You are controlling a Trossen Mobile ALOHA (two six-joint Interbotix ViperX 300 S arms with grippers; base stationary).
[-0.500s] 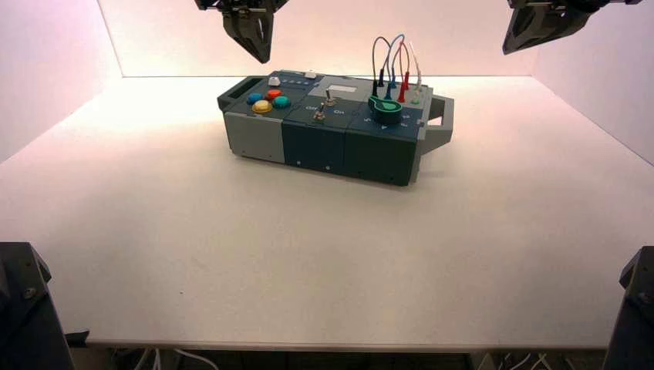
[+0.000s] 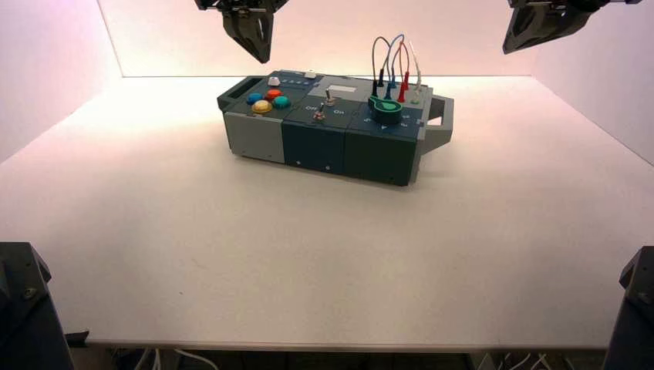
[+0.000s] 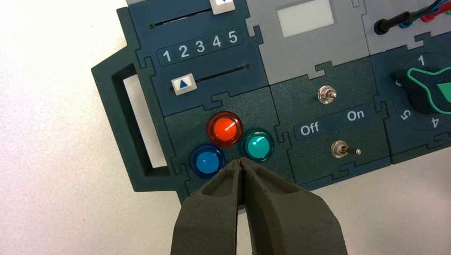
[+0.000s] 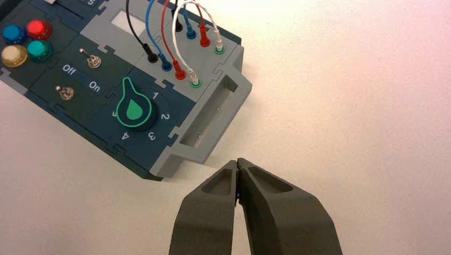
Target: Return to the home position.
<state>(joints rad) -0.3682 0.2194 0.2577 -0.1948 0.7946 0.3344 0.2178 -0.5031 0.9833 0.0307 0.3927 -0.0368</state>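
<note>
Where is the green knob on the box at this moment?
In the high view, the green knob sits on the box's right section, just in front of the plugged wires.

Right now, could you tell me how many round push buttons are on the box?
4, clustered at the box's left end: the blue button outermost, the red button farthest from the robot, the teal button beside the toggle switches, and the yellow button nearest. None seems hidden.
</note>
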